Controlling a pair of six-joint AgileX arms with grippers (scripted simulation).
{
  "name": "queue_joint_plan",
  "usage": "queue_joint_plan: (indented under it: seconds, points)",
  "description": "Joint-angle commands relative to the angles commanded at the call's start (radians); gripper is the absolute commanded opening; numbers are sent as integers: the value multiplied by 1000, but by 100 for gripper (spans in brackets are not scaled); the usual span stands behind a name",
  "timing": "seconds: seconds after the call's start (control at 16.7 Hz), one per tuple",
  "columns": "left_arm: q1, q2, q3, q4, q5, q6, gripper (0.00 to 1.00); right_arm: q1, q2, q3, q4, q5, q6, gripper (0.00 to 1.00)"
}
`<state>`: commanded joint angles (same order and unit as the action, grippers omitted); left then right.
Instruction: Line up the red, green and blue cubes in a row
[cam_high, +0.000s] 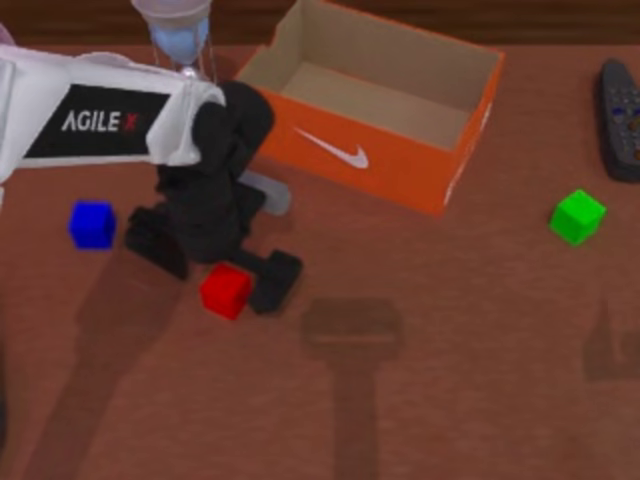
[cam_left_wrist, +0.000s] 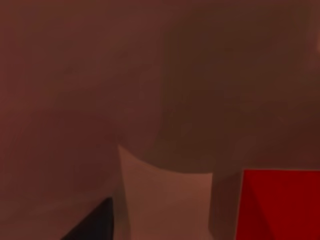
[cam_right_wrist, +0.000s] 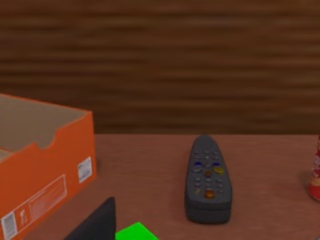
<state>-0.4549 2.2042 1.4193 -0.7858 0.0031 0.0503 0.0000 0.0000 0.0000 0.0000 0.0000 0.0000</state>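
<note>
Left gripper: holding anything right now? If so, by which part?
Nothing is held. The left gripper is open, low over the table, straddling the small bright red cube, which sits between its black fingers but is not clamped.

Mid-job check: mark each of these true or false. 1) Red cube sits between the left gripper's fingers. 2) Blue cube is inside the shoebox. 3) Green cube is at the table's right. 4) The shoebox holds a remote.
1) True: the red cube lies between the open fingers of the left gripper.
2) False: the blue cube is on the table, left.
3) True: green cube.
4) False: the shoebox is empty; the remote lies beside it.
</note>
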Motion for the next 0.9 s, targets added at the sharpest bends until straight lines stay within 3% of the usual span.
queue_joint_plan:
  seconds: [0.54,0.9]
  points:
    - [0,0,0,0,0,0,2,0,0,0,0,0,0,100]
    - [0,0,0,0,0,0,0,0,0,0,0,0,0,100]
